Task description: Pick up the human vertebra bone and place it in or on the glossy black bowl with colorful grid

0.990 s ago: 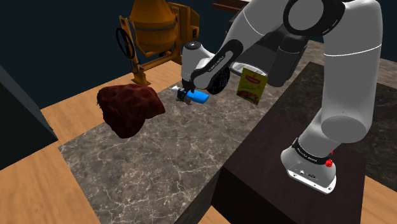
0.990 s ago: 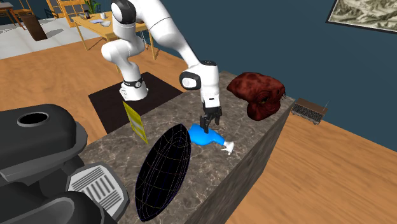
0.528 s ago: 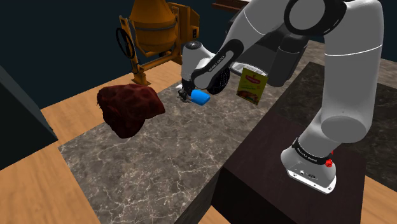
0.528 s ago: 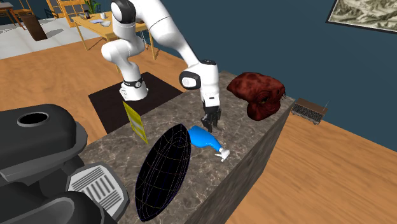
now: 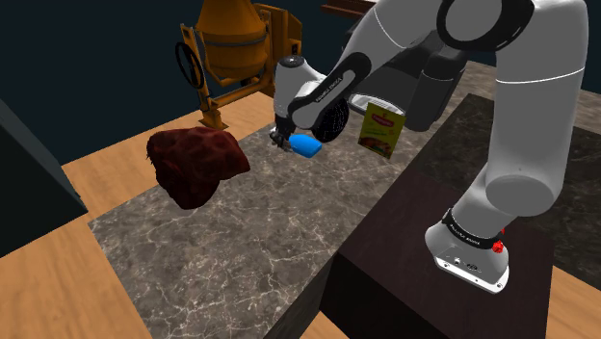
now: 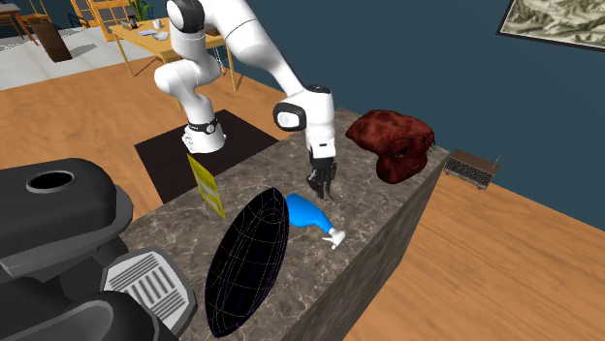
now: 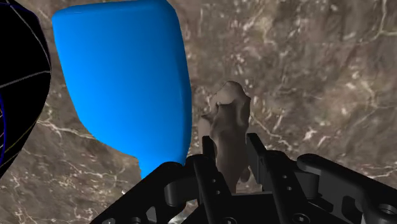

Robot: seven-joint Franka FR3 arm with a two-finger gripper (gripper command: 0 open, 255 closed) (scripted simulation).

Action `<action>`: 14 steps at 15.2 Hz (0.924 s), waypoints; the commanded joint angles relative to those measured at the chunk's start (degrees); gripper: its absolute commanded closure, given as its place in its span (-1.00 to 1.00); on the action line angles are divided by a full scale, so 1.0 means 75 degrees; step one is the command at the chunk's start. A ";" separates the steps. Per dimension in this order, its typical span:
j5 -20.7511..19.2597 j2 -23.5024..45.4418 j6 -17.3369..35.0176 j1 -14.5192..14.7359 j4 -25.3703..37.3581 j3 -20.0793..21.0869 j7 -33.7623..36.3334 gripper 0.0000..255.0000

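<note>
Tool point(image 7: 230, 151) seemingly clasps vertebra point(image 7: 229, 118) above veined counter point(image 7: 312, 63), wood floor point(image 6: 485, 266) around.

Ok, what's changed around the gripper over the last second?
The gripper has risen a little off the marble counter, shut on the pale vertebra. The blue object beside it turned, its white tip swinging toward the black bowl. The bowl, dark red lump and yellow packet stayed put.
</note>
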 commanded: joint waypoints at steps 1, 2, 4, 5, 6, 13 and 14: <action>0.0073 -0.0176 -0.0153 -0.0038 -0.0028 0.0053 -0.0068 1.00; 0.0109 -0.0252 -0.0228 -0.0055 -0.0027 0.0077 -0.0102 1.00; 0.0180 -0.0402 -0.0381 -0.0086 -0.0021 0.0124 -0.0170 1.00; 0.0216 -0.0475 -0.0459 -0.0101 -0.0015 0.0146 -0.0204 1.00; 0.0252 -0.0547 -0.0536 -0.0115 -0.0007 0.0167 -0.0237 1.00; 0.0498 -0.1024 -0.1098 -0.0196 0.0092 0.0296 -0.0465 1.00; 0.0532 -0.1087 -0.1180 -0.0206 0.0114 0.0311 -0.0496 1.00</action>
